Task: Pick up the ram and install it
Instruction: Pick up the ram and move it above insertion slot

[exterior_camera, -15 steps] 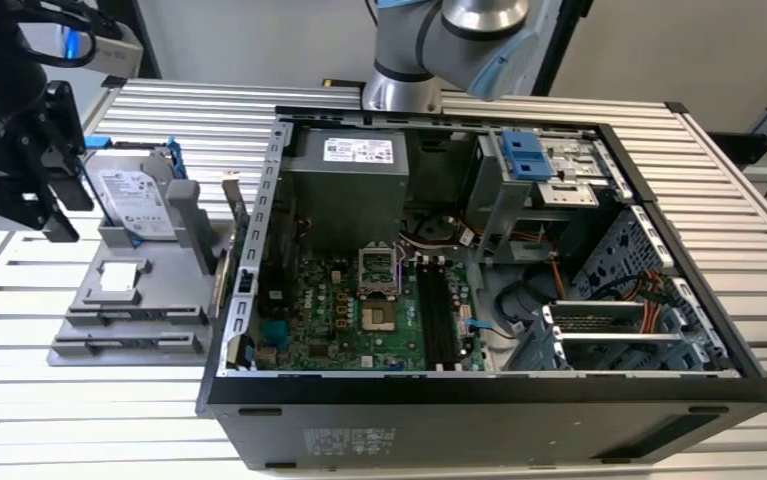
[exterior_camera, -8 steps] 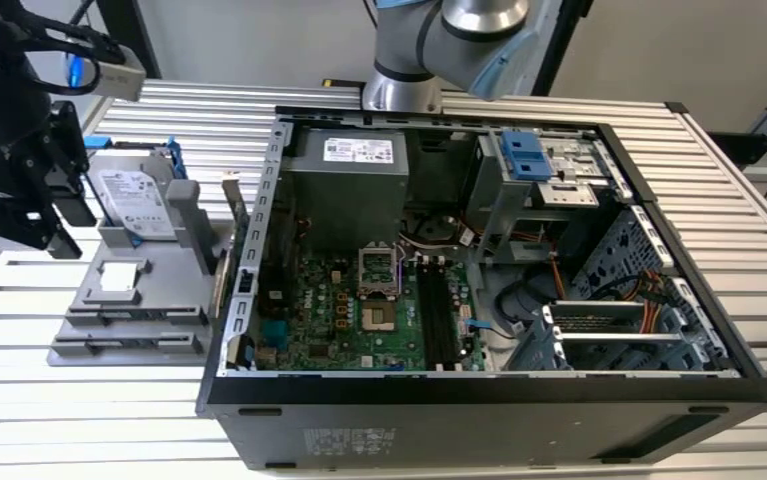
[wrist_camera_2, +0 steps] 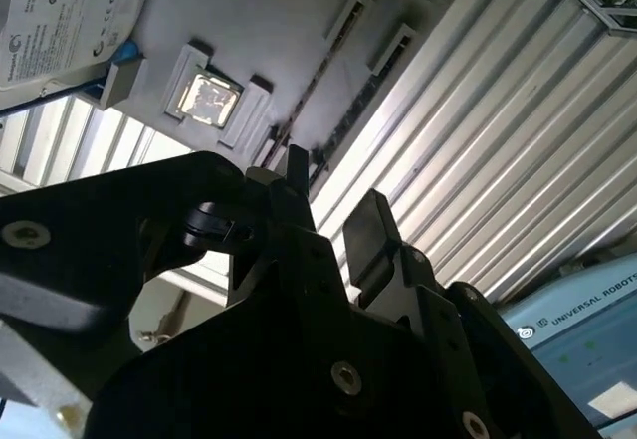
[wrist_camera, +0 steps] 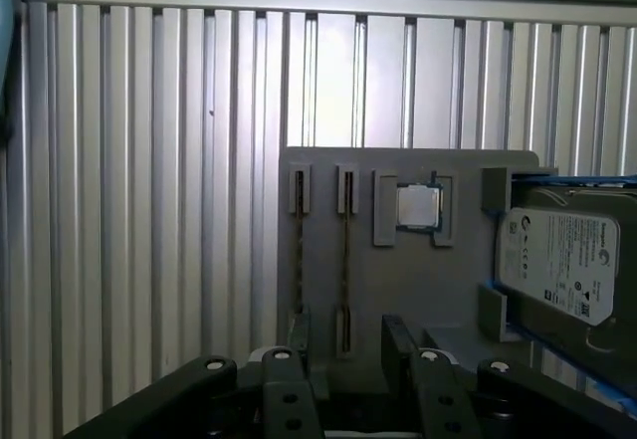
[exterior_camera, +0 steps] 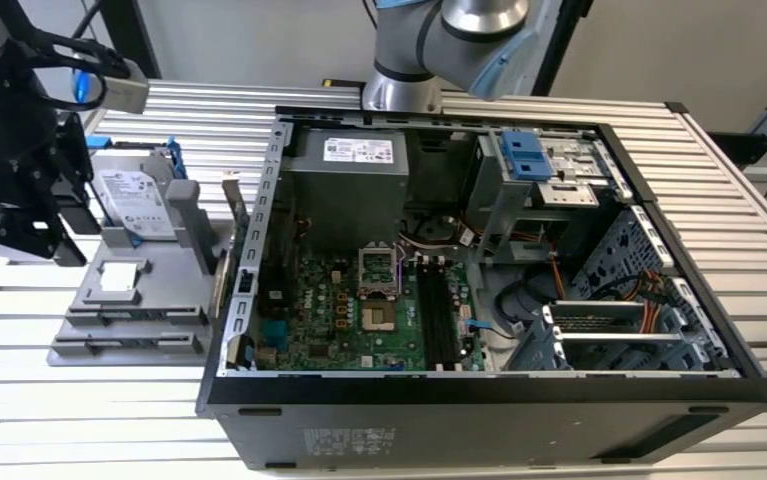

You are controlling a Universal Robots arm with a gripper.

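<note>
In the exterior view, found the black two-finger gripper (exterior_camera: 30, 235) by the grey slotted tray (exterior_camera: 83, 352); in the second wrist view, saw its fingers (wrist_camera_2: 373, 228) parted, empty; in the first wrist view, noted the thin dark ram (wrist_camera: 345, 260) edge-up in a tray slot, long axis aimed into the finger gap.

white printed label (exterior_camera: 123, 186) on the silver hard drive in a blue frame (exterior_camera: 150, 226), nine o'clock of the open black computer case (exterior_camera: 490, 388) | white sticker (exterior_camera: 359, 150) on the grey power supply box (exterior_camera: 350, 200), ten o'clock inside | grey label (exterior_camera: 350, 440) on the case's outer wall, six o'clock | white lettering (wrist_camera_2: 582, 312) on a pale blue panel (wrist_camera_2: 597, 344), second wrist view | wording left unread
</note>
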